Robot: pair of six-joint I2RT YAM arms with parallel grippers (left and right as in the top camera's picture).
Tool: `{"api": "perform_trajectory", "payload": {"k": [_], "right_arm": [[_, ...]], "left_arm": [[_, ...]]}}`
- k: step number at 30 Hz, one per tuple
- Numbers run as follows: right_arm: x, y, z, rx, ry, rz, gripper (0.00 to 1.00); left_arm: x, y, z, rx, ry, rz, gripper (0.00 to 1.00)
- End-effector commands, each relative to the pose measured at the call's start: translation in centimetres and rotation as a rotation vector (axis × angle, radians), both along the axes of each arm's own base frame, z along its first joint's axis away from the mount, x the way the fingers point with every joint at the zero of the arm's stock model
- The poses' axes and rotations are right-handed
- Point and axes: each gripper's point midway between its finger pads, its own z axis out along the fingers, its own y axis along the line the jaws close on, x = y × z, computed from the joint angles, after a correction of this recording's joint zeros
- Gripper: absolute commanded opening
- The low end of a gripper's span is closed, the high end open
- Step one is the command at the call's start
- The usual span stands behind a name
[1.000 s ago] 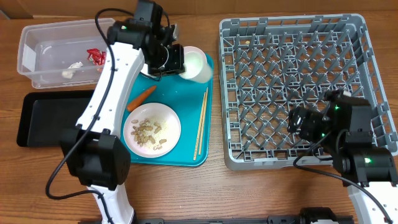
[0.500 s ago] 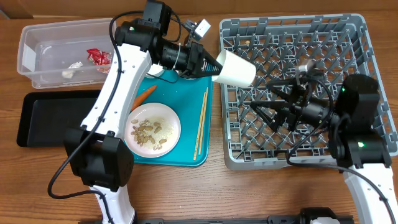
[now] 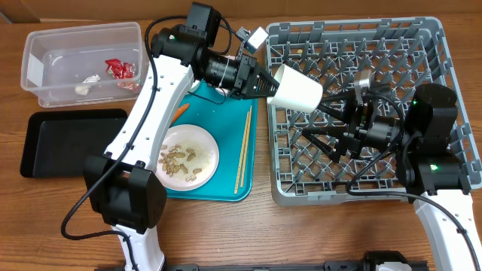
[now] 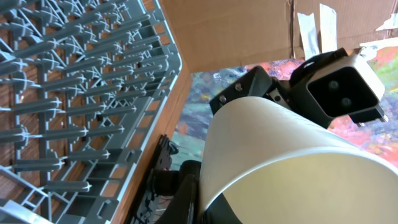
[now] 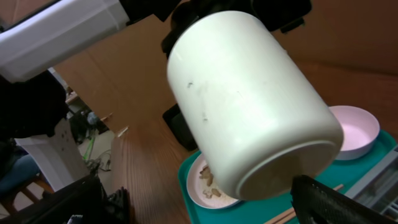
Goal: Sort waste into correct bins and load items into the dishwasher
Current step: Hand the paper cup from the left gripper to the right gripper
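The white cup hangs tilted on its side over the left rim of the grey dishwasher rack, with my left gripper shut on its rim. In the left wrist view the cup fills the right side, a dark finger against its rim. My right gripper stands open just right of the cup's base. The cup looms close in the right wrist view, above the open right gripper. A plate of tan scraps, a carrot and chopsticks lie on the teal tray.
The clear tub at the back left holds a red wrapper and white wads. The black tray lies in front of it. A white bowl sits on the teal tray behind the cup.
My left arm lifted the cup off the teal tray and carried it right to the rack's edge. My right gripper rose from above the rack and swung left toward the cup.
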Motion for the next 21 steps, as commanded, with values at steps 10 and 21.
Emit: {"api": "perform_trajectory", "payload": {"k": [10, 21], "right_arm": [[2.8, -1.1, -0.4, -0.070, -0.030, -0.149, 1.00], [2.7, -0.6, 1.5, -0.039, -0.141, -0.096, 1.00]], "left_arm": [[-1.9, -1.6, 1.7, -0.066, 0.030, -0.067, 0.04], [-1.9, -1.6, 1.6, -0.062, 0.028, -0.065, 0.04]]}}
